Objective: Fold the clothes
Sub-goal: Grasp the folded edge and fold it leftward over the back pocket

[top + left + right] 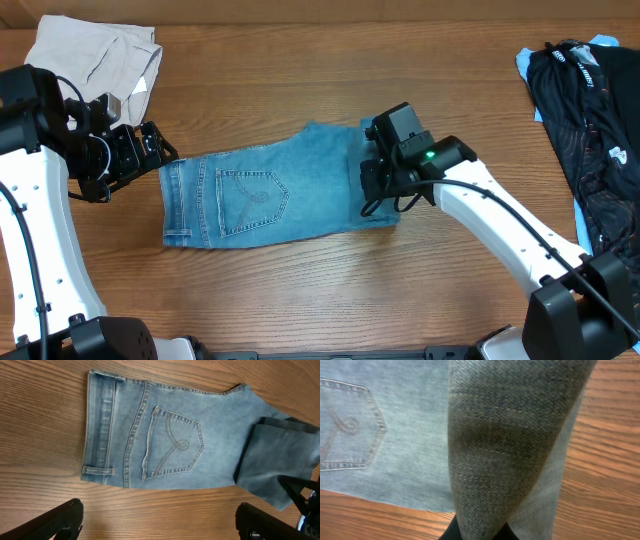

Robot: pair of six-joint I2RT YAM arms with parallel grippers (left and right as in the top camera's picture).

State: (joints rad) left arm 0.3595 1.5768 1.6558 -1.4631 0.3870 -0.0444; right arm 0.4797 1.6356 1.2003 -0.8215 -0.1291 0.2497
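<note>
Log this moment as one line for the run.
jeans: partly folded | right end effector: shut on jeans | left end effector: open, off the cloth

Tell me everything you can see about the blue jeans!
The jeans are light blue denim, faded, with tan stitching. They lie folded into a short block on the wooden table, back side up, showing one stitched pocket, the waistband and a belt loop. The waistband end points at the left hand, which is open and not touching. The right hand pinches a fold of cloth at the other end.
</note>
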